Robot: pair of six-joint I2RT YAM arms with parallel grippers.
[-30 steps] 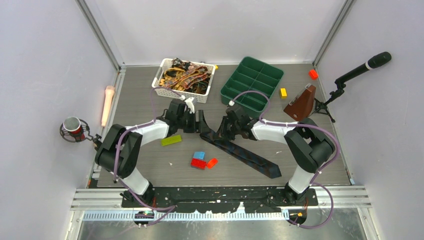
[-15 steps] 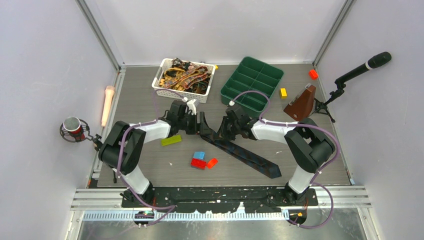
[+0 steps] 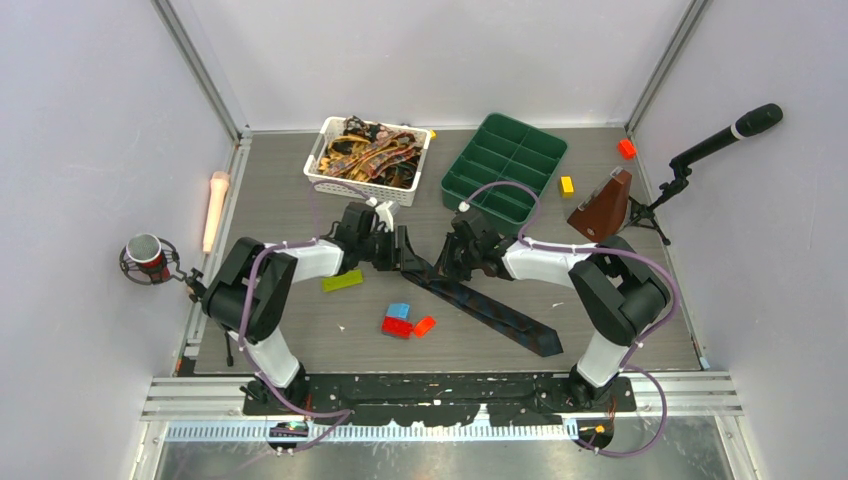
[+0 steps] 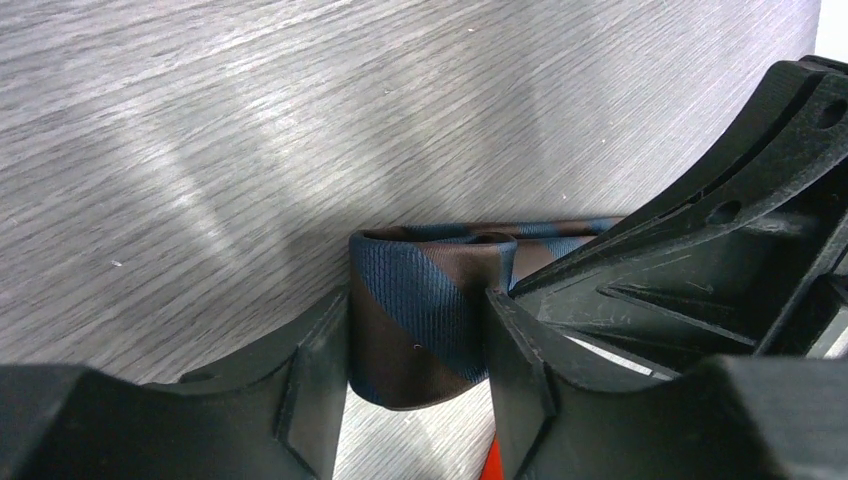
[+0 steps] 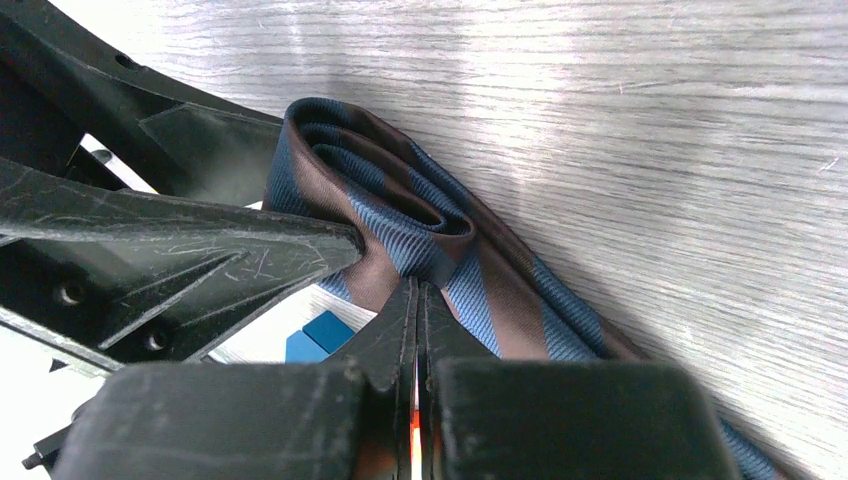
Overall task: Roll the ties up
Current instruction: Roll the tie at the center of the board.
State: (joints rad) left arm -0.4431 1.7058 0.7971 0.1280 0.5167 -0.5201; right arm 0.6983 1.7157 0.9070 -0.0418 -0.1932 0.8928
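A dark navy tie (image 3: 490,308) with brown diagonal stripes lies slanted across the table's middle, its wide pointed end at the near right. Its far left end is rolled up. My left gripper (image 3: 400,250) is closing on that small roll (image 4: 420,320), one finger (image 4: 310,380) on each side of it. My right gripper (image 3: 447,262) faces it from the right. Its fingers (image 5: 417,330) are shut together, tips against the rolled end (image 5: 390,215). I see no cloth between them. More patterned brown and gold ties (image 3: 368,155) fill a white basket.
The white basket (image 3: 320,180) and a green divided tray (image 3: 505,165) stand behind the grippers. Green (image 3: 343,281), blue (image 3: 399,311), red (image 3: 397,327) and orange (image 3: 425,325) bricks lie near the tie. A brown wedge (image 3: 602,205) and microphone stand (image 3: 725,135) are at right.
My left arm has edged to the right, and its gripper has closed partway at the tie's rolled end. The right arm and the tie's long part have stayed put.
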